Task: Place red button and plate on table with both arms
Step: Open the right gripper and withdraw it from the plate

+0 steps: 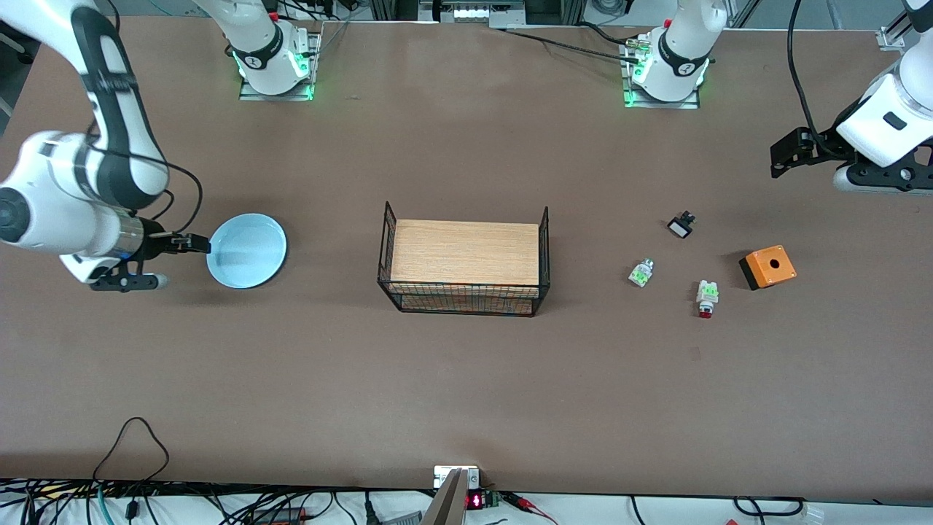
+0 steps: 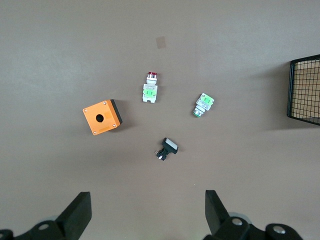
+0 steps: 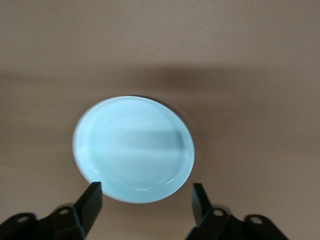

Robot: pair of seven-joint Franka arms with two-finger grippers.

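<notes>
The pale-blue plate point(image 1: 246, 250) lies flat on the brown table point(image 1: 466, 379) toward the right arm's end; it also shows in the right wrist view point(image 3: 134, 149). My right gripper point(image 1: 182, 248) is open and empty beside the plate's rim, its fingers point(image 3: 92, 197) clear of it. The red button point(image 1: 705, 299) lies on its side on the table toward the left arm's end, and shows in the left wrist view point(image 2: 150, 89). My left gripper point(image 1: 802, 157) is open and empty, up over the table's edge area, apart from the button; its own view point(image 2: 147, 196) shows bare table between the fingers.
A wooden-bottomed black wire basket point(image 1: 464, 255) stands mid-table. Near the red button lie a green-and-white part point(image 1: 641, 273), a black-and-white part point(image 1: 681, 224) and an orange box with a hole point(image 1: 767, 267). Cables run along the table's front edge.
</notes>
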